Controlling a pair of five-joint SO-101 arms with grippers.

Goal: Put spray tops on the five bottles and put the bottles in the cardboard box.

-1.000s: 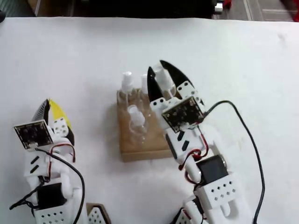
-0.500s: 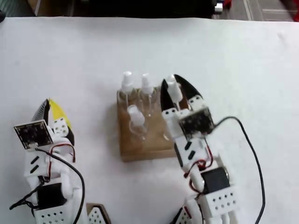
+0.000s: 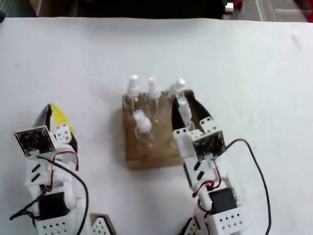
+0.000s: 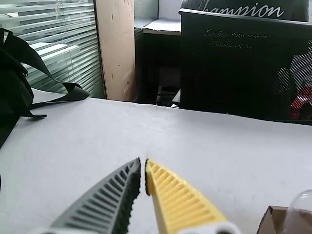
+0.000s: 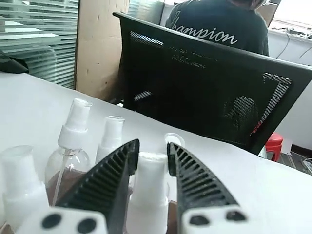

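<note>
The cardboard box (image 3: 161, 155) lies mid-table. Clear bottles with white spray tops stand in it: three along the far side (image 3: 133, 89) (image 3: 153, 89) (image 3: 177, 87) and one nearer (image 3: 142, 123). My right gripper (image 3: 186, 108) is over the box's right side, shut on the spray top of a fifth bottle (image 3: 182, 106). In the right wrist view that top (image 5: 150, 171) sits between the ribbed fingers (image 5: 109, 178), with other bottles (image 5: 73, 134) (image 5: 111, 136) behind. My left gripper (image 3: 53, 113) rests shut and empty on the table left of the box; its fingertips (image 4: 144, 165) meet.
White tabletop (image 3: 254, 73) lies open around the box. A cardboard corner (image 3: 105, 223) shows at the near edge between the arms. A black cable (image 3: 259, 161) loops beside the right arm. A black chair (image 5: 219, 83) stands beyond the table.
My right gripper has drawn back toward its base, from the box's far edge to over its right side, and its fingers have stayed shut on the spray top. The left arm has not moved.
</note>
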